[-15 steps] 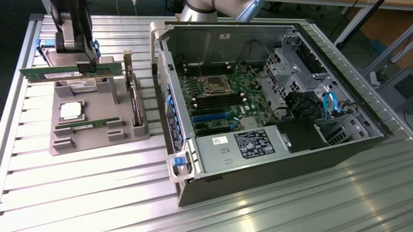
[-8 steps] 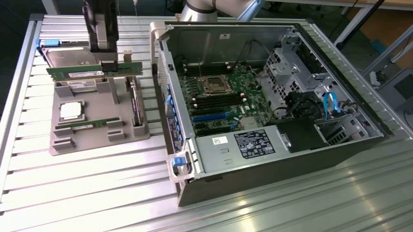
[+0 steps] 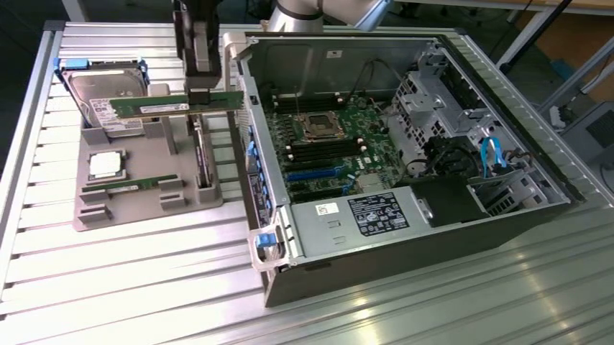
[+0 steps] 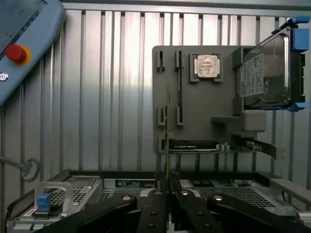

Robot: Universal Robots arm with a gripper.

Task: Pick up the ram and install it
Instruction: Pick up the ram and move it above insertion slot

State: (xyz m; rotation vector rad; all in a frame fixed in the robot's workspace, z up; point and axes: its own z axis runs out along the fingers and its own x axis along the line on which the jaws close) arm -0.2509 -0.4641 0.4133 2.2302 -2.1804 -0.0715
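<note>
No lettering can be read. The ram (image 3: 154, 106), hard drive (image 3: 101, 90) and power supply (image 3: 376, 213) carry labels. Their print is too small.

arm (image 3: 317, 11): cut off at 12 o'clock, exterior view | ram (image 4: 167, 136): part of middle hidden inside gripper (image 4: 167, 204) | black label (image 3: 382, 213): words too small

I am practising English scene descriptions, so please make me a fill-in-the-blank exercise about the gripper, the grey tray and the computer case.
1. The gripper is shut on the slim green ___.
2. The hard drive sits in a carrier coloured ___.
3. The open computer case stands to the exterior view's ___ of the grey tray.
Missing words: ram; blue; right.
</note>
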